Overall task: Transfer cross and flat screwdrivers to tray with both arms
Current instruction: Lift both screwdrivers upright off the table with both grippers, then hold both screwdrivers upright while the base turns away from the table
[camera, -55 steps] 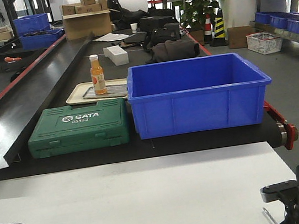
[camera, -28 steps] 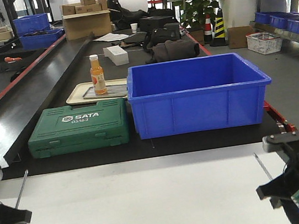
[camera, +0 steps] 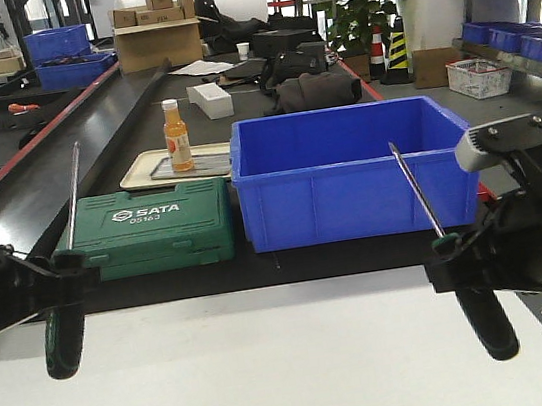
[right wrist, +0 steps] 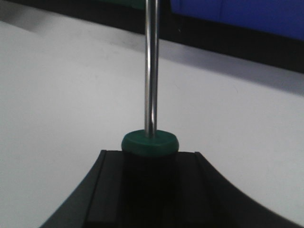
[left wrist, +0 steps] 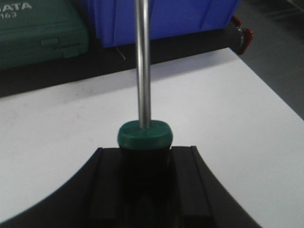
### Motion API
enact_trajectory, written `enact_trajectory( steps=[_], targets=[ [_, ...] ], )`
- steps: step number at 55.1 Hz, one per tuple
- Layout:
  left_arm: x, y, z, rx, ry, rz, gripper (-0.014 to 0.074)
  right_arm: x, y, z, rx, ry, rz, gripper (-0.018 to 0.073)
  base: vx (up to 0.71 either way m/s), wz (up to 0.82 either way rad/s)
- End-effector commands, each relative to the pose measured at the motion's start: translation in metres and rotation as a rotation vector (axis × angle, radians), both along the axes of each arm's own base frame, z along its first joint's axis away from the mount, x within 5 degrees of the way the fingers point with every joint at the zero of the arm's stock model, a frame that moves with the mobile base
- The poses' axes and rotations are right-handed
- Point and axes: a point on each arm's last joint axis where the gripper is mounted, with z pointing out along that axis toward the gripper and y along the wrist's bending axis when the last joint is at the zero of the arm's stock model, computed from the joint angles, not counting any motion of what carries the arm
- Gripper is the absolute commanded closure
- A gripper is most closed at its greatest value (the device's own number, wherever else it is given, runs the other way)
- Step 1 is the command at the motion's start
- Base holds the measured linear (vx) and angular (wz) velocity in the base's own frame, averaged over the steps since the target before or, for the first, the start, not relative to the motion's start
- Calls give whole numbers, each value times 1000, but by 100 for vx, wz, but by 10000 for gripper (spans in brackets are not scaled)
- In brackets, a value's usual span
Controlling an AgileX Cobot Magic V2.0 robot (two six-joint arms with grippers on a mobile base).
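Note:
My left gripper (camera: 60, 283) is shut on the black handle of one screwdriver (camera: 72, 206); its shaft points up and away and the handle hangs below the jaws. In the left wrist view the gripper (left wrist: 145, 159) clamps the handle just behind the green collar of the screwdriver (left wrist: 145, 134). My right gripper (camera: 455, 258) is shut on the other screwdriver (camera: 412, 188), held the same way above the white table (camera: 264, 366). It shows in the right wrist view (right wrist: 150, 142), clamped by the gripper (right wrist: 150, 161). The cream and silver-grey tray is in view beyond the table.
Beyond the table's far edge a black conveyor carries a deep blue crate (camera: 357, 166), a green SATA tool case (camera: 144, 231) and a cream tray (camera: 140, 169) with an orange bottle (camera: 177, 135). More blue crates stand on shelves at the right.
Both arms have risen from the bottom edge of the front view, each carrying its screwdriver. The shafts now stand high in front of the tool case and the blue crate.

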Motion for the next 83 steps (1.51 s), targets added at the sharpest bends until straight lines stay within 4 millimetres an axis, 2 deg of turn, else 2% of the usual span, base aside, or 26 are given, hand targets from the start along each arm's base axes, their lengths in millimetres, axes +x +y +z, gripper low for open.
enact_trajectory(
  steps=[1, 17, 83],
  targets=[
    [-15, 2, 34, -66, -155, 47, 596, -12, 1, 38, 82, -208, -40, 568, 0, 0],
    [-41, 6, 56, -75, -234, 41, 596, -37, -7, 68, 116, -333, -53, 568, 0, 0],
    [-44, 5, 57, -74, -229, 30, 596, -37, -7, 66, 114, -322, -50, 567, 0, 0]
  ],
)
